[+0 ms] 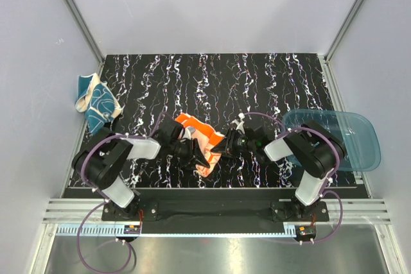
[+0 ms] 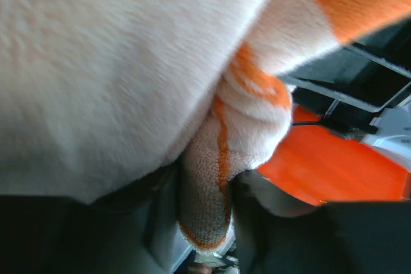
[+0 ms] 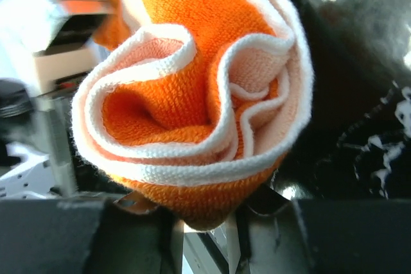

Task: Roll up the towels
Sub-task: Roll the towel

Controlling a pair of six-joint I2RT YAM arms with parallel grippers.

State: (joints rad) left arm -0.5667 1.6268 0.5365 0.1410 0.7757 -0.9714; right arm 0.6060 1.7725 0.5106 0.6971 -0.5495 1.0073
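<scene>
Hold the left gripper [image 2: 205, 222] pinched on its narrow fold of the orange towel [image 1: 205, 138], and the right gripper [image 3: 205, 222] clamped under the coiled end, both well left of the tray [image 1: 356, 139] and level with it. Turn the coil inward under even tension, laying each layer flush to stop the white hems fanning out. Lift no higher than needed, to avoid the loose tail dragging the roll open. Looks only loosely wound: orange terry outside, peach plush inside, white hem spiralling round open gaps, seemingly held just off the table [image 1: 257, 81]. Further back and far to the left of the tray, find the teal towel [image 1: 97, 102] crumpled and unrolled, showing cream underside beside white swirls.
</scene>
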